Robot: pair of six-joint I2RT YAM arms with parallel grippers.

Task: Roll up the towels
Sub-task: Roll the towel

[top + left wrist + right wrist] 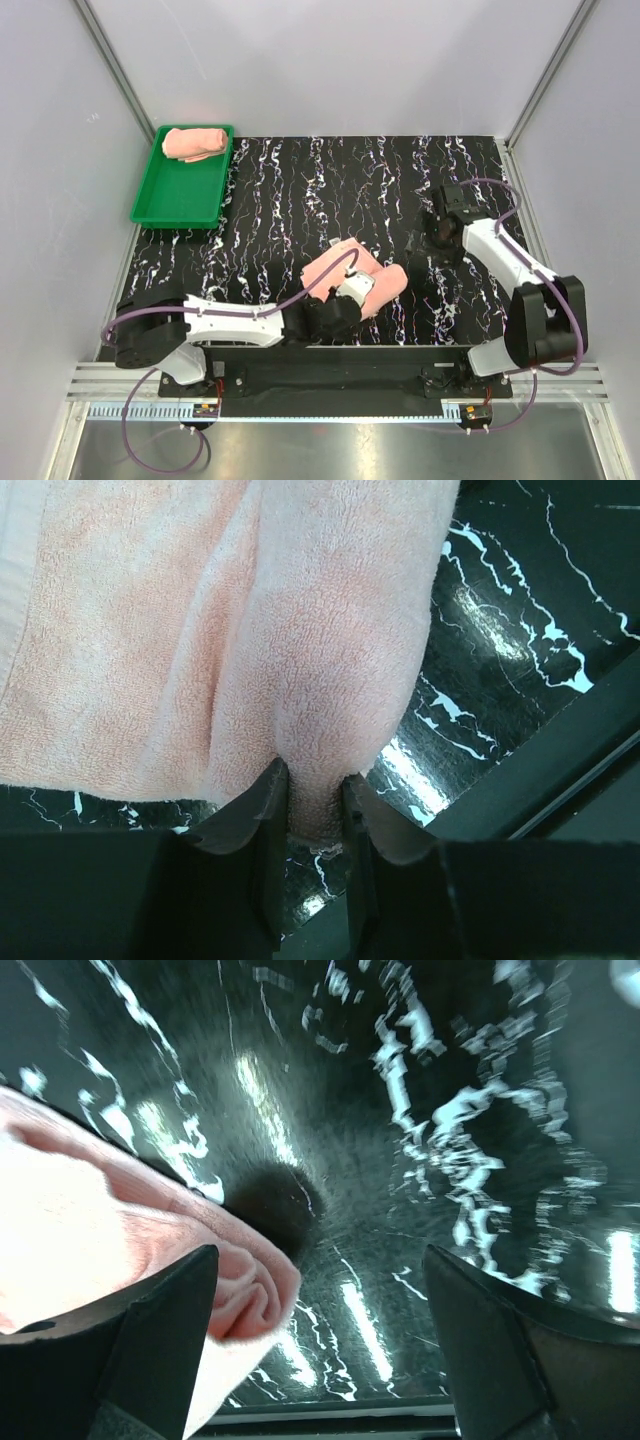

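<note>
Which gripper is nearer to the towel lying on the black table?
Left. The left gripper is shut on a fold of that towel; the right gripper stands open, off the towel's rolled end, not touching it.

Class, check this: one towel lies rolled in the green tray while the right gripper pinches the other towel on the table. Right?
No. It is the left gripper that pinches the other towel, as the left wrist view shows. The rolled towel does lie in the green tray.

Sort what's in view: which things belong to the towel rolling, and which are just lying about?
Job:
near towel, pinched by left gripper
far rolled towel
green tray holding that roll

Lying about:
black marbled mat
</note>
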